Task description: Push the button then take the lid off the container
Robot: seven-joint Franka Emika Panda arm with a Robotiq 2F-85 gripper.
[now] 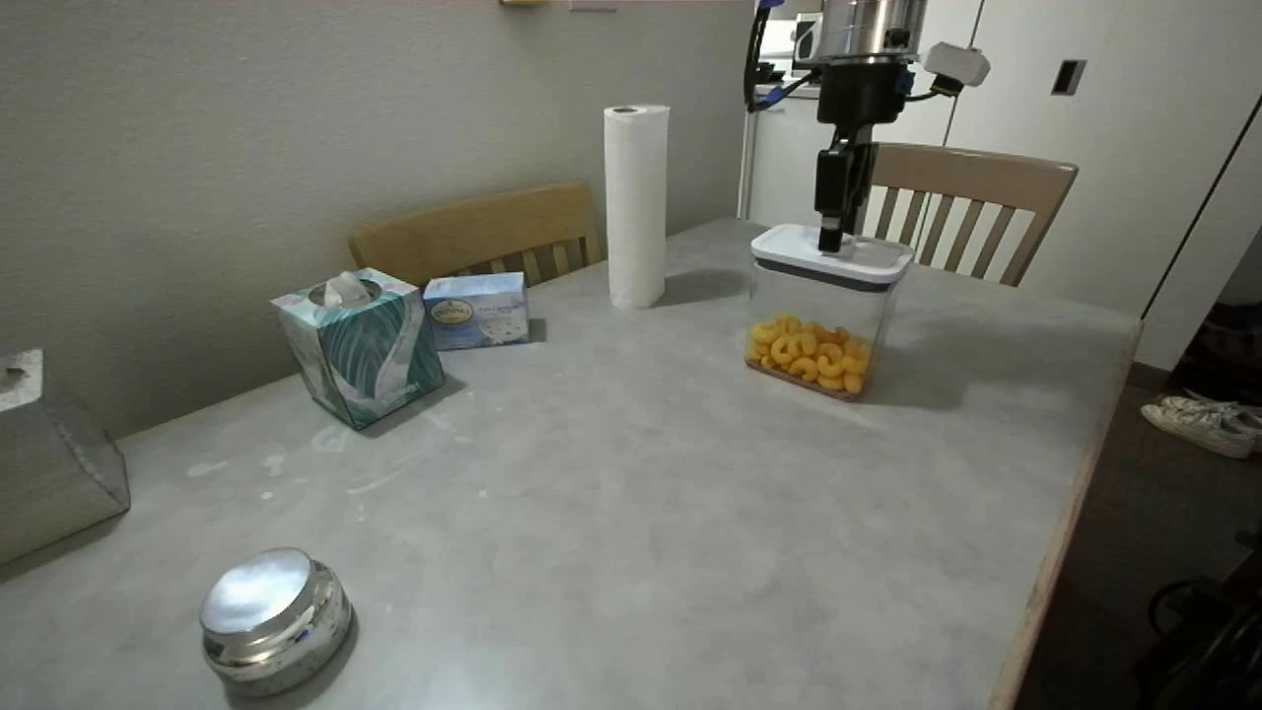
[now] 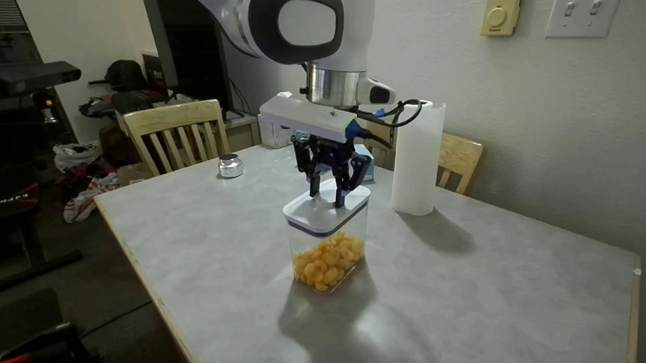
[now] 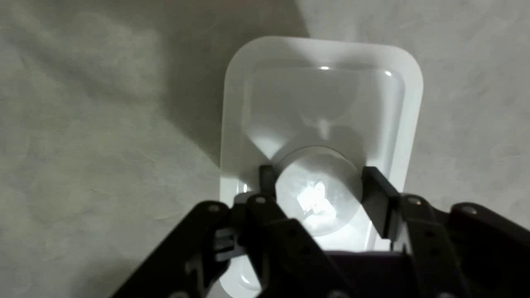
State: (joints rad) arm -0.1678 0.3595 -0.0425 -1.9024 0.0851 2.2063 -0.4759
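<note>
The clear container point(image 1: 823, 308) with yellow-orange snack pieces stands on the table in both exterior views point(image 2: 358, 221). The white lid point(image 1: 789, 243) sits on top of it, with a dark seal band under its rim. The lid point(image 3: 319, 91) fills the middle of the wrist view. Its round button point(image 3: 316, 198) stands raised from the lid. My gripper point(image 3: 318, 182) points straight down, with one finger on each side of the button. Both fingertips appear to touch it. In an exterior view my gripper point(image 2: 326, 197) shows the same hold. The button's lower sides are partly hidden by the fingers.
A paper-towel roll point(image 1: 636, 207) stands near the container. A teal tissue box point(image 1: 360, 345), a blue tea box point(image 1: 480, 312), a silver round tin point(image 1: 276, 621) and a grey box point(image 1: 59, 463) stand farther off. The table edge point(image 1: 1065, 532) runs beyond the container.
</note>
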